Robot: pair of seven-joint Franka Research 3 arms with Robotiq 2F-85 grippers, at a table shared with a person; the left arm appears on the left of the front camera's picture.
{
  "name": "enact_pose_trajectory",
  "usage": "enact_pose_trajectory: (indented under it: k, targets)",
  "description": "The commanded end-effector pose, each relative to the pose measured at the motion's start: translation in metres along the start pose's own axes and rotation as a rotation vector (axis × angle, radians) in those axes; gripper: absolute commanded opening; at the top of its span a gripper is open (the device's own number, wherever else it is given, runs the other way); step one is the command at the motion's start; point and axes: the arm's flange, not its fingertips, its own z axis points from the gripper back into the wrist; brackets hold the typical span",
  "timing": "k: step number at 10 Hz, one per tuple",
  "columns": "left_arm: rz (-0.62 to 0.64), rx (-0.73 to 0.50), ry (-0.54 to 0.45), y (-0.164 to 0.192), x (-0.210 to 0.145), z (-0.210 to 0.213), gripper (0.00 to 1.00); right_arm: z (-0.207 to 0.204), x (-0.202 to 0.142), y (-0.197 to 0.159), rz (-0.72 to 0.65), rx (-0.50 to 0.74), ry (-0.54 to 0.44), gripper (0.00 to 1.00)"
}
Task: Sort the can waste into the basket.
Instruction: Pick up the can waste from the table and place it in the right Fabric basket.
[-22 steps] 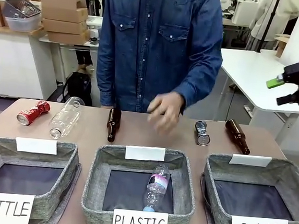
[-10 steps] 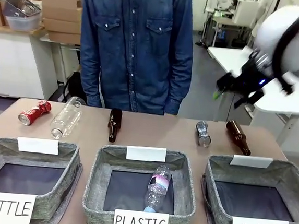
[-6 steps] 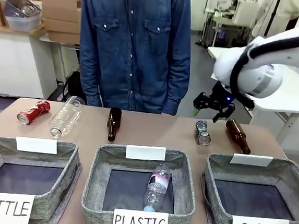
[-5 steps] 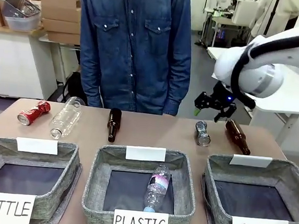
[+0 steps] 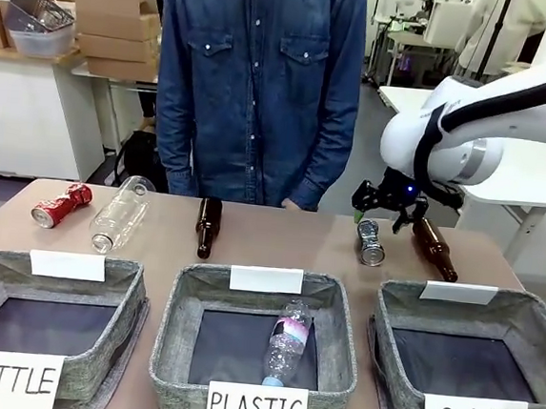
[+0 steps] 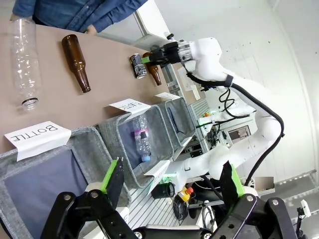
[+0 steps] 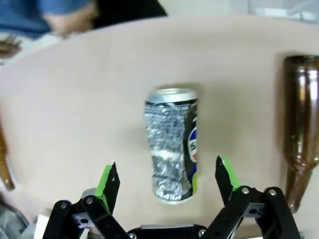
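Dented silver drink can with dark blue print (image 5: pixel 371 243) lying on brown table (image 5: pixel 289 244) centre right, just under spread-open right gripper (image 5: pixel 384 214), long axis square to finger gap, grey woven CAN basket (image 5: pixel 512 316) lower right, left gripper (image 6: pixel 174 172) agape, well apart.

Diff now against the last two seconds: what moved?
The right claw swung in from the far right, leftward and down, and hovers open over the dented silver drink can with blue print; nothing gripped. The person in denim drew a hand back from the table. The dented red can and grey woven CAN basket stayed put.
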Motion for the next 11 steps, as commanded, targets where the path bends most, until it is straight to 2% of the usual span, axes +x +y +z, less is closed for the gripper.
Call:
enact_pose_trajectory:
  k: [1, 3, 6, 7, 8, 9, 10, 11]
  targets:
    - [-0.019, -0.020, -0.016, -0.002, 0.000, -0.001, 1.00, -0.009, 0.016, 0.014, -0.023, -0.047, 0.040, 1.00]
    - [-0.019, -0.020, -0.016, -0.002, 0.000, -0.001, 1.00, -0.028, 0.021, 0.022, -0.031, -0.082, 0.080, 1.00]
    - [-0.019, -0.020, -0.016, -0.002, 0.000, -0.001, 1.00, -0.035, 0.024, 0.031, -0.031, -0.134, 0.090, 1.00]
    - [-0.019, -0.020, -0.016, -0.002, 0.000, -0.001, 1.00, -0.039, 0.024, 0.032, -0.036, -0.165, 0.094, 0.41]
    - [-0.019, -0.020, -0.016, -0.002, 0.000, -0.001, 1.00, -0.042, 0.024, 0.034, -0.037, -0.180, 0.101, 0.41]
    - [-0.019, -0.020, -0.016, -0.002, 0.000, -0.001, 1.00, -0.045, 0.024, 0.035, -0.033, -0.195, 0.112, 0.00]
    - [-0.019, -0.020, -0.016, -0.002, 0.000, -0.001, 1.00, -0.049, 0.024, 0.035, -0.040, -0.207, 0.117, 0.40]
    - [-0.019, -0.020, -0.016, -0.002, 0.000, -0.001, 1.00, -0.051, 0.024, 0.035, -0.041, -0.219, 0.122, 0.00]
